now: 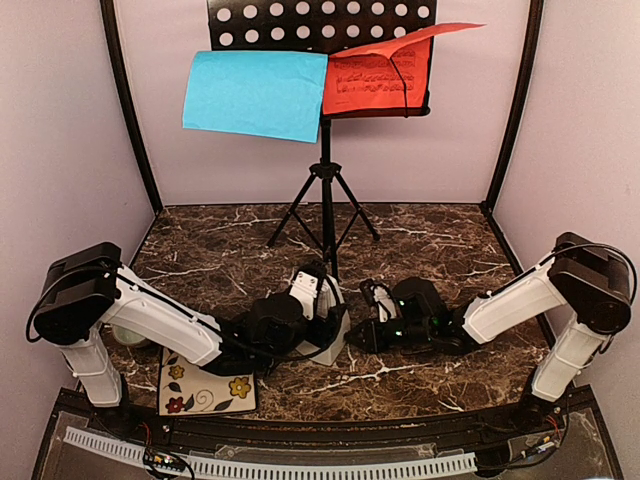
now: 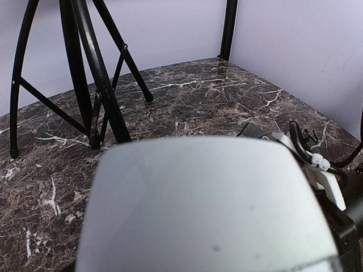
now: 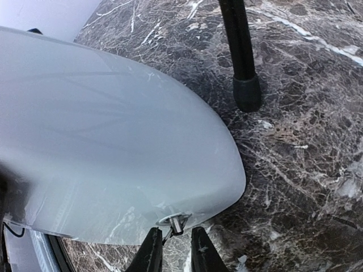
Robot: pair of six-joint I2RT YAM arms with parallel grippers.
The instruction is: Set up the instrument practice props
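Note:
The black music stand (image 1: 325,190) stands at the back centre, with the blue sheet (image 1: 255,93) and the red sheet (image 1: 375,75) on its perforated desk (image 1: 320,15). The white metronome (image 1: 334,338) sits on the marble floor in front of the stand. My left gripper (image 1: 310,322) holds it from the left. Its white body (image 2: 204,204) fills the left wrist view and hides the fingers. My right gripper (image 3: 176,254) is narrowly open. Its tips are on either side of a small metal key (image 3: 173,222) on the metronome's side (image 3: 102,141).
The stand's legs (image 2: 96,85) rise just behind the metronome, and one rubber foot (image 3: 247,90) is close to it. A flower-patterned tile (image 1: 205,385) lies at the front left. A pale green bowl (image 1: 130,335) is partly hidden behind the left arm. Walls enclose the table.

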